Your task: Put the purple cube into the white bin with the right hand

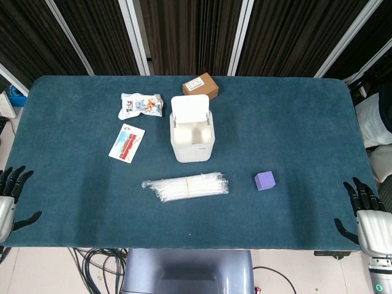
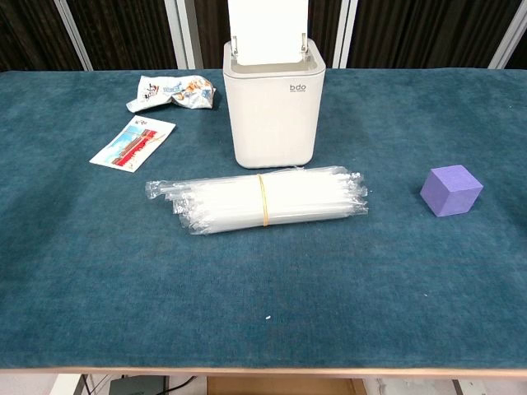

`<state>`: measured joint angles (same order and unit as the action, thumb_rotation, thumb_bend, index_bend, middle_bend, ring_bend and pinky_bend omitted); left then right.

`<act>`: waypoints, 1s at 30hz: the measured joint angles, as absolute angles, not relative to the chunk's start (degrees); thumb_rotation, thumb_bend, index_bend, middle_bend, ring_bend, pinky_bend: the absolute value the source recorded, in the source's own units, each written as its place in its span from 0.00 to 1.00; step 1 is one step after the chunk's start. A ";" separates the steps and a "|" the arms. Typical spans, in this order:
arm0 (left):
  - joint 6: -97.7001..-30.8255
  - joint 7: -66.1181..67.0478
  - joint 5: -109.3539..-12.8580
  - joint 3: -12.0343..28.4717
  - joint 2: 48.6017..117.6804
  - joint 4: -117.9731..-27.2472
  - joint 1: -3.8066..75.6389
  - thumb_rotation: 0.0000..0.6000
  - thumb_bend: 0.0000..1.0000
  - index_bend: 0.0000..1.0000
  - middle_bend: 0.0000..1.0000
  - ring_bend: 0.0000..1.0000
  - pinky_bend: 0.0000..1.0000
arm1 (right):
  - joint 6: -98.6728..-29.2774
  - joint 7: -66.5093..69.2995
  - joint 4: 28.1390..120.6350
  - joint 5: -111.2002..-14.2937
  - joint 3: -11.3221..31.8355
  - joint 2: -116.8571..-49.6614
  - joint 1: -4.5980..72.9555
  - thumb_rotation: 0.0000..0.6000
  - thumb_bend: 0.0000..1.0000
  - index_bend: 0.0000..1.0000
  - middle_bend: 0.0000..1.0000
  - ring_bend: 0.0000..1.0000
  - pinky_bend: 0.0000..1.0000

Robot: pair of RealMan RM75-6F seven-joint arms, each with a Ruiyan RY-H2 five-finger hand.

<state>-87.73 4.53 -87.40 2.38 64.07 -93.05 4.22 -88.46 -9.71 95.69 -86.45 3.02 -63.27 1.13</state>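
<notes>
The purple cube [image 1: 265,180] [image 2: 450,190] lies on the blue tablecloth, right of centre. The white bin [image 1: 192,135] [image 2: 273,103] stands at mid-table with its lid flipped up, to the left of the cube and further back. My right hand [image 1: 365,211] rests at the table's front right corner, fingers spread and empty, well right of the cube. My left hand [image 1: 11,195] sits at the front left edge, fingers spread, holding nothing. Neither hand shows in the chest view.
A banded bundle of clear straws [image 1: 186,185] [image 2: 262,199] lies in front of the bin. A red-and-white card [image 1: 127,143] [image 2: 133,142] and a snack packet [image 1: 140,105] [image 2: 173,91] lie to the left. A brown box [image 1: 200,86] sits behind the bin.
</notes>
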 measured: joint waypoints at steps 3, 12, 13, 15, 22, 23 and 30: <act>-87.71 4.59 -87.45 2.35 64.07 -93.05 4.23 1.00 0.07 0.18 0.15 0.00 0.00 | -88.36 -9.70 95.69 -86.45 3.03 -63.26 1.17 1.00 0.18 0.05 0.07 0.08 0.26; -87.44 4.93 -87.38 2.25 64.09 -93.13 4.30 1.00 0.07 0.18 0.15 0.00 0.00 | -88.26 -9.57 95.50 -86.47 3.17 -63.38 1.27 1.00 0.18 0.05 0.07 0.08 0.26; -87.39 4.94 -87.25 2.29 64.09 -93.15 4.30 1.00 0.07 0.18 0.15 0.00 0.00 | -88.27 -9.55 95.47 -86.42 3.20 -63.39 1.27 1.00 0.18 0.05 0.07 0.09 0.26; -87.27 5.02 -87.07 2.39 64.13 -93.14 4.36 1.00 0.07 0.18 0.15 0.00 0.00 | -88.22 -9.50 95.40 -86.36 3.23 -63.40 1.28 1.00 0.18 0.05 0.07 0.09 0.26; -87.28 5.02 -87.22 2.27 64.09 -93.22 4.32 1.00 0.07 0.18 0.15 0.00 0.00 | -87.64 -9.08 95.38 -86.38 3.09 -63.24 1.42 1.00 0.15 0.05 0.07 0.08 0.24; -87.23 5.00 -87.23 2.27 64.09 -93.24 4.35 1.00 0.07 0.18 0.15 0.00 0.00 | -87.39 -8.96 95.36 -86.43 3.02 -63.14 1.50 1.00 0.14 0.05 0.07 0.08 0.24; -86.74 5.77 -87.05 2.16 64.27 -93.32 4.50 1.00 0.07 0.18 0.15 0.00 0.00 | -81.51 -5.04 94.26 -88.18 1.93 -61.20 4.26 1.00 0.11 0.05 0.08 0.09 0.24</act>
<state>-86.74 5.77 -87.05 2.16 64.27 -93.32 4.50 -81.51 -5.04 94.26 -88.18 1.93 -61.20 4.26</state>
